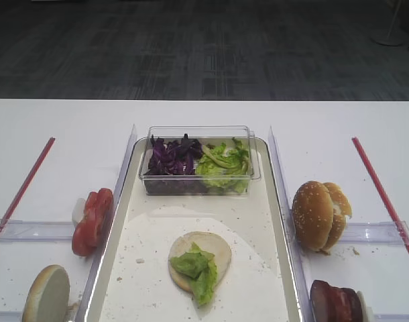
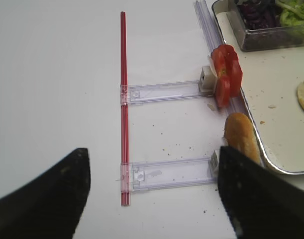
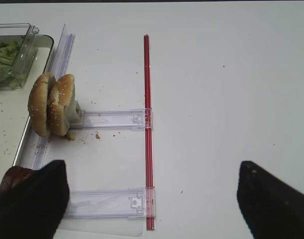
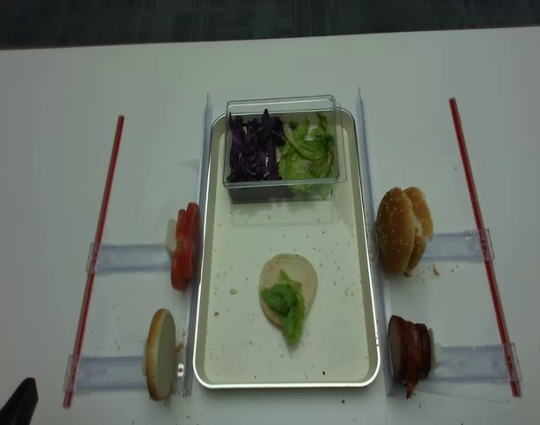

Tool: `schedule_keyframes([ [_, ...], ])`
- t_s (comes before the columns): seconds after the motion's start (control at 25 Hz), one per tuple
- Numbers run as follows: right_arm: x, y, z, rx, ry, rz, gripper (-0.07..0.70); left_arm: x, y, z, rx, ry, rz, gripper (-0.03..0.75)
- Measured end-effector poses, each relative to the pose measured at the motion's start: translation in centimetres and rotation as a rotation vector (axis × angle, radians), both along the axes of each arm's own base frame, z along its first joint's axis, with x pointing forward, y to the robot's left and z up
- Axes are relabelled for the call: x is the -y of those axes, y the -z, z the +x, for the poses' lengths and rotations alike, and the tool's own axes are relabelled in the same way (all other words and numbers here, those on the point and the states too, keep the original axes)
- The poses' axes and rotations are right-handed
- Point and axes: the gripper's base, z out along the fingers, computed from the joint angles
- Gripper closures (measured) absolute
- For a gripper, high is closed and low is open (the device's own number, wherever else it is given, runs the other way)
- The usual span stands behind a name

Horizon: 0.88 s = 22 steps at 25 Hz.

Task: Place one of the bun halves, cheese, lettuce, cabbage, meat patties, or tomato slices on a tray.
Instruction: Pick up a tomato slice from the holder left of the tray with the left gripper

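Observation:
A pale bun half (image 1: 218, 247) lies flat on the metal tray (image 1: 258, 221) with a lettuce leaf (image 1: 198, 268) on top. Tomato slices (image 2: 226, 74) stand on edge left of the tray, with a bun bottom (image 2: 240, 139) nearer me. Sesame bun tops (image 3: 51, 104) and meat patties (image 1: 335, 300) stand to the tray's right. Purple cabbage (image 1: 172, 157) and more lettuce (image 1: 224, 164) fill a clear tub. No cheese is in view. My left gripper (image 2: 152, 194) is open over the table left of the bun bottom. My right gripper (image 3: 152, 199) is open and holds nothing, right of the patties.
The clear tub (image 1: 145, 176) sits at the tray's far end. Clear plastic holder rails (image 2: 167, 92) (image 3: 112, 119) run from the tray's sides out to red strips (image 2: 123, 74) (image 3: 147, 99). Crumbs speckle the tray and the table.

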Motion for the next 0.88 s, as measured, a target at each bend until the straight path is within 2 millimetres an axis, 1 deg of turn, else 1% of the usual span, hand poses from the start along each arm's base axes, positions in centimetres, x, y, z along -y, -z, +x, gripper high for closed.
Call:
schedule_keyframes([
  [0.88, 0.00, 0.00, 0.00, 0.000, 0.000, 0.000, -0.063, 0.00, 0.00, 0.00, 0.000, 0.000, 0.000, 0.224],
])
